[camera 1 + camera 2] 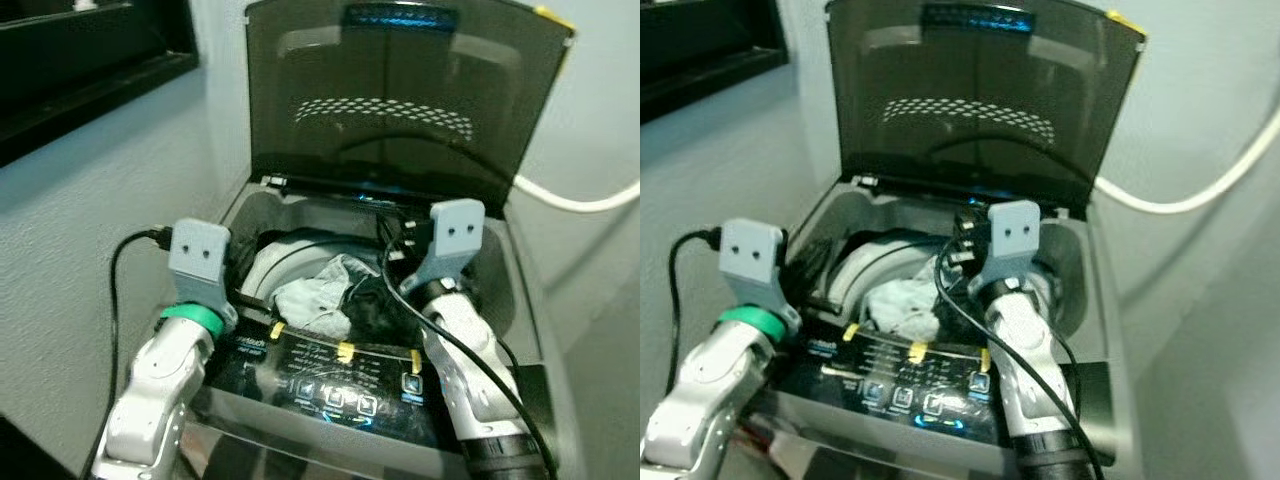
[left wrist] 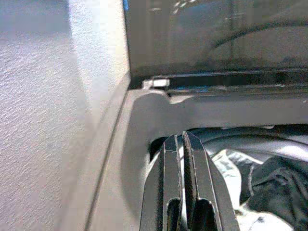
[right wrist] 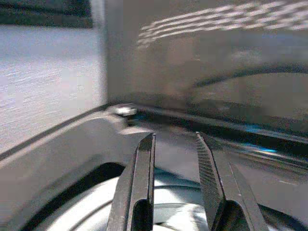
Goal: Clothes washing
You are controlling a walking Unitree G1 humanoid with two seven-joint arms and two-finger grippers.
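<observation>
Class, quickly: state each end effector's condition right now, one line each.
Left end effector: closed, holding nothing, above the washer tub.
Right end effector: open, empty.

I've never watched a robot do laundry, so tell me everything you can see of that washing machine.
The washing machine is a grey top-loader standing against a pale wall. Its dark, see-through lid is raised upright at the back. In the drum lie clothes, light and dark, heaped up to the opening. The front control panel is glossy black with lit blue icons and yellow tape strips. Both robot arms reach over the opening.

Clothes (image 1: 325,295) in washing machine (image 1: 520,300)
</observation>
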